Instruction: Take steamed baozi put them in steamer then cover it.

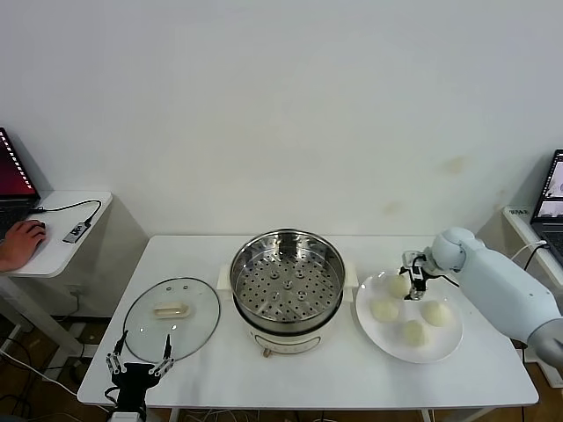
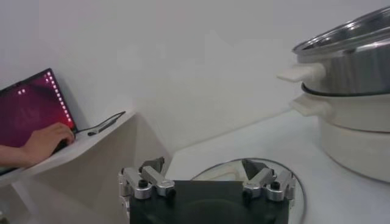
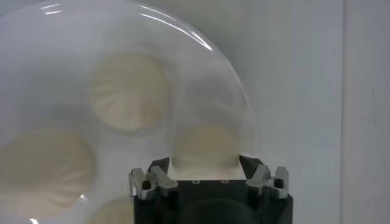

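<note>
A: Where is the right gripper point(image 1: 412, 274)?

B: Down over the flat white plate point(image 1: 440, 347), at its far edge. Its two fingers point(image 3: 159, 176) bracket one smooth, round, cream-white steamed baozi point(image 3: 206, 148), one on each side of the bun and close against it. The right wrist view hides the actual contact, so I cannot tell whether the bun is squeezed or only framed.

A: And the other buns?

B: Three more sit on the same plate, nearer the table's front edge than the gripper: one just beside the framed bun toward the steamer point(image 1: 384, 310), one out toward the robot's right point(image 1: 435, 312), and one closest to the front point(image 1: 413, 332). All four are on the plate, none in the pot.

A: The pot itself?

B: The round, shiny stainless-steel steamer point(image 1: 287, 283) with its perforated tray stands on a white base to the left of the right gripper, between the plate and the lid. Its tray is bare and uncovered.

A: The lid?

B: The round clear glass cover point(image 1: 171, 316) with its metal rim and whitish oblong handle lies flat on the white table point(image 1: 334, 378), just beyond the left gripper point(image 1: 139, 360). That gripper hangs at the table's front edge with its fingers spread wide, holding nothing.
</note>
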{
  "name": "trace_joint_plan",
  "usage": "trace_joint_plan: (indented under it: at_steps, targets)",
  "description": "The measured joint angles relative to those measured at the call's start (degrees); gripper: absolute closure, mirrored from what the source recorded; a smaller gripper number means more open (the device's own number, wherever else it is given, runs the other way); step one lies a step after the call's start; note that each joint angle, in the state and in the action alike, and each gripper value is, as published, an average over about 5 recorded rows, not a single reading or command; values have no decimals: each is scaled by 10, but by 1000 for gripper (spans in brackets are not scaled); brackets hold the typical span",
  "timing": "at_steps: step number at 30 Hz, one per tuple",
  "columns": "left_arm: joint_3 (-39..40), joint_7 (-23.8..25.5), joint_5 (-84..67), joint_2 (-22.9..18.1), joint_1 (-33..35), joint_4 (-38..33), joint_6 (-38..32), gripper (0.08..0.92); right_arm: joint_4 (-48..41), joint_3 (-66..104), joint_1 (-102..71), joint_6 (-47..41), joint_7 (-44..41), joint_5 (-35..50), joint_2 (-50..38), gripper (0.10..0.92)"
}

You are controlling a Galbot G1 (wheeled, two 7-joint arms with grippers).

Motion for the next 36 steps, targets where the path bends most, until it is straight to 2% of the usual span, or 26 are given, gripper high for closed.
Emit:
trace_joint_plan:
  at_steps: [8,16,26,36]
  targets:
    - [-1,-2,0,-1,1,-3,0,177,17,-9,9,-3,-2,7,-10,423]
    - [-1,-2,0,0,4,-6,0,177,78,-51,48,-13,-17,47,-59,421]
    - [2,-2,-7,8,3,-7,-3,177,163,-179,208,-23,-35,163,-115,417]
    - [-1,-3,-20,18,1,-8,-7,177,199,-308,374,-9,-14,298,-68,414]
